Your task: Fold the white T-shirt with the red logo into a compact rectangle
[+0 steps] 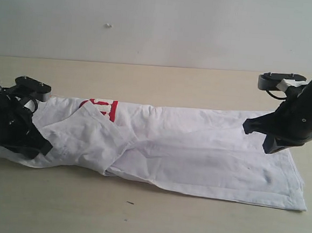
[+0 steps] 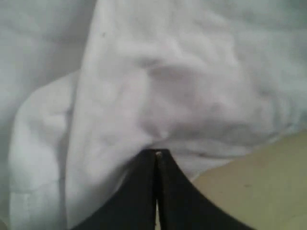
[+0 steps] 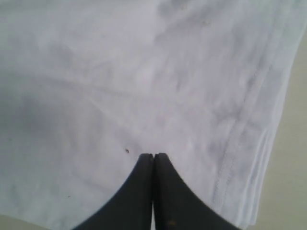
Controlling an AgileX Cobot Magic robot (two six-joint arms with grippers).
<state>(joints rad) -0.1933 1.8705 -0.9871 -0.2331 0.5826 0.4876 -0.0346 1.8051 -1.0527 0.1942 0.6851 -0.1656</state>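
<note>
Stretching across the pale tabletop (image 1: pixel 164 79) from one arm to the other, the white T-shirt (image 1: pixel 196 157) is lying as a long, wrinkled band, doubled over lengthwise so that several layers are stacking up along its near edge. Toward its left end the cloth is bunching into a loose diagonal flap, and just behind that flap a small piece of the red logo (image 1: pixel 100 108) is peeking out with bits of white lettering on it; the rest of it is hiding under the fold. The left gripper (image 1: pixel 41 146) is sitting low on the shirt's left end, and in its own wrist view its fingers (image 2: pixel 139 191) are pressing tightly together with their tips right against a rumpled fold near the shirt's edge, bare tabletop showing just beside them. I cannot tell whether any cloth is being pinched between them. The right gripper (image 1: pixel 252 127) is hanging over the shirt's right end, near its far edge. Its fingers (image 3: pixel 134 191) are clenched too, with nothing visible between them, and they are pointing at smooth fabric just beside the stitched hem (image 3: pixel 240 129).
</note>
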